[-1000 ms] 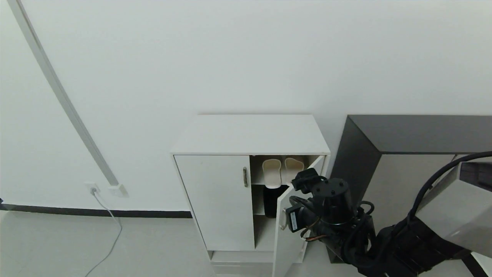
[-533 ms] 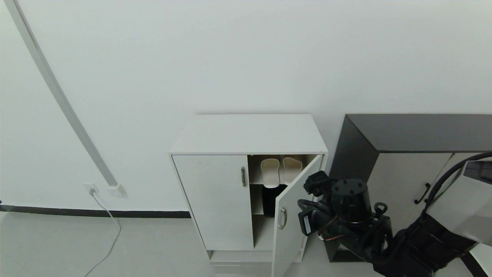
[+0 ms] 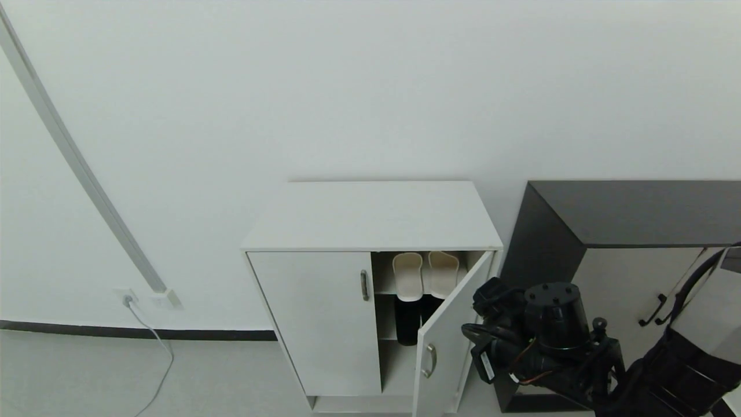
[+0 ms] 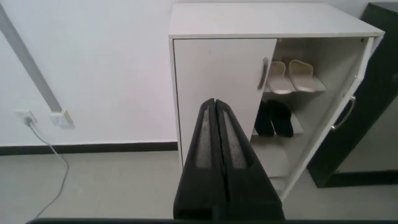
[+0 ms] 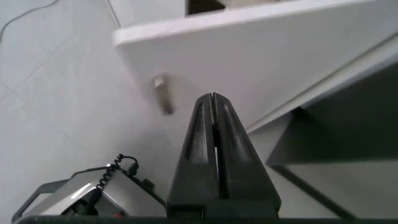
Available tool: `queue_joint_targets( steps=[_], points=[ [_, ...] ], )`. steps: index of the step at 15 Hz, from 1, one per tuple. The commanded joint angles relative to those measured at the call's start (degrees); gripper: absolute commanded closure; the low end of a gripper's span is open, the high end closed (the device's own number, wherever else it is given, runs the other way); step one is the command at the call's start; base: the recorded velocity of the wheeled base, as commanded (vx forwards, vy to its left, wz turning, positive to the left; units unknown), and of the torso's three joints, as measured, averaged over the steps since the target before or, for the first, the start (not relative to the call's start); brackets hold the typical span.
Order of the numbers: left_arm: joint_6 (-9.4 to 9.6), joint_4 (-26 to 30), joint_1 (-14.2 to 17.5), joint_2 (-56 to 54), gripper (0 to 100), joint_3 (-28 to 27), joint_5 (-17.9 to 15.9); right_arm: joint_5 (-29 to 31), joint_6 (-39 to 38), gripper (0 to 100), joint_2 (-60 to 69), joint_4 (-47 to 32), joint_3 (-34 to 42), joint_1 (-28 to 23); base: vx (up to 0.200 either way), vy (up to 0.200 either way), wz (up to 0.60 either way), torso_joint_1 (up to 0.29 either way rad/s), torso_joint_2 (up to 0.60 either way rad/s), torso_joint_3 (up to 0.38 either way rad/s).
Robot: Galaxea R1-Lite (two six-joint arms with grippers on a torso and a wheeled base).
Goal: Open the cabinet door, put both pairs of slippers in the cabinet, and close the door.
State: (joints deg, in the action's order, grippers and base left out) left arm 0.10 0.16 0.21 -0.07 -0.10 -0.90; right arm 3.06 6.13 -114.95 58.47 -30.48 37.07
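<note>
The white cabinet (image 3: 370, 214) stands against the wall with its left door (image 3: 315, 324) shut and its right door (image 3: 448, 341) swung partly open, handle (image 3: 428, 360) facing out. A beige pair of slippers (image 3: 425, 272) lies on the upper shelf, and a black pair (image 3: 408, 318) on the shelf below. My right gripper (image 5: 213, 99) is shut and empty, just off the open door's outer face (image 5: 261, 43), beside its handle (image 5: 163, 93). My left gripper (image 4: 215, 106) is shut on nothing. It hangs some way in front of the cabinet (image 4: 267, 18), facing the shut left door.
A dark cabinet (image 3: 625, 214) with black handles (image 3: 654, 310) stands close on the right of the open door. A wall socket with a trailing cable (image 3: 128, 299) and a slanted grey conduit (image 3: 75, 162) are on the left. Bare floor (image 3: 173, 376) stretches left of the cabinet.
My right arm has drawn back to the right, off the front of the open door, uncovering its handle. The head camera has shifted, so the cabinet sits lower. The slippers have not moved.
</note>
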Motion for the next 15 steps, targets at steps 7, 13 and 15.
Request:
queue_joint_targets(
  steps=[7,13,15],
  points=[
    [-0.10,0.0,0.0,0.1,100,0.0,0.0,-1.3,1.3,100,-0.5,0.2,0.9,-0.3,0.000,0.000,0.00,0.000,0.00,0.000],
    [-0.10,0.0,0.0,0.1,100,0.0,0.0,-1.2,-0.9,100,-4.5,0.5,-2.7,-0.2,0.000,0.000,0.00,0.000,0.00,0.000],
    [-0.10,0.0,0.0,0.1,100,0.0,0.0,-1.1,-3.1,100,-5.5,0.5,-4.2,-0.1,0.000,0.000,0.00,0.000,0.00,0.000]
  ],
)
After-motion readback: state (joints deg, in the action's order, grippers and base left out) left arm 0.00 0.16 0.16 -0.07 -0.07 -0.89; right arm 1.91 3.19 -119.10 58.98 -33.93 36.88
